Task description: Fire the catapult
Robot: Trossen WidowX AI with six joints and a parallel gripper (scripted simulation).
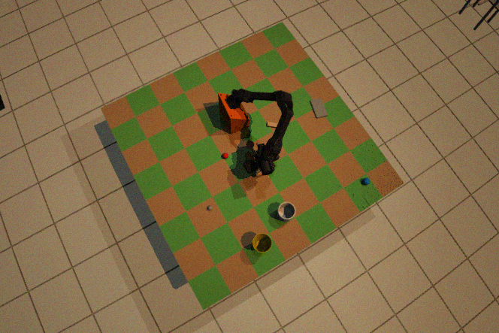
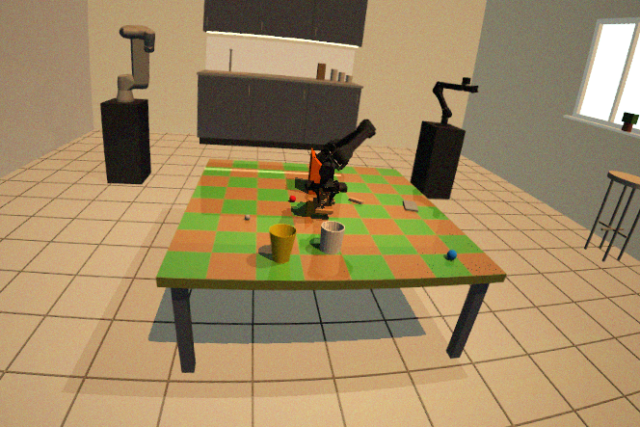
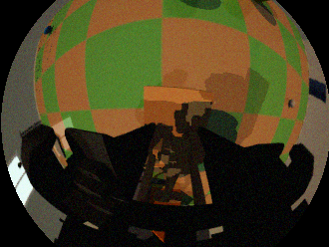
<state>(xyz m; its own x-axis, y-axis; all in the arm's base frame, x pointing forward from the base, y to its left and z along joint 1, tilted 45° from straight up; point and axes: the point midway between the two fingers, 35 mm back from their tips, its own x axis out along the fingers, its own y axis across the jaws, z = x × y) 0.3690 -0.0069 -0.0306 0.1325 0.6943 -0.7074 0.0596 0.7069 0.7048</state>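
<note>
My gripper (image 1: 250,156) (image 2: 325,199) (image 3: 176,128) is low over the table's middle and shut on the small wooden catapult (image 2: 324,210) (image 3: 155,94). The catapult's flat base shows beyond the fingers in the wrist view; the fingers hide most of its frame and arm, and I cannot tell whether its cup holds anything. A red ball (image 1: 225,155) (image 2: 292,199) lies on the table just left of the gripper. The white mug (image 1: 286,211) (image 2: 332,238) stands upright, nearer the front edge and slightly right of the gripper in the overhead view.
A yellow cup (image 1: 261,243) (image 2: 281,243) stands left of the mug. A grey ball (image 1: 209,207) (image 2: 247,217) (image 3: 291,104) and a blue ball (image 1: 365,180) (image 2: 451,254) (image 3: 48,30) lie apart. An orange block (image 1: 235,119) stands by the arm's base; a wooden piece (image 1: 272,124) and grey slab (image 1: 318,107) lie right.
</note>
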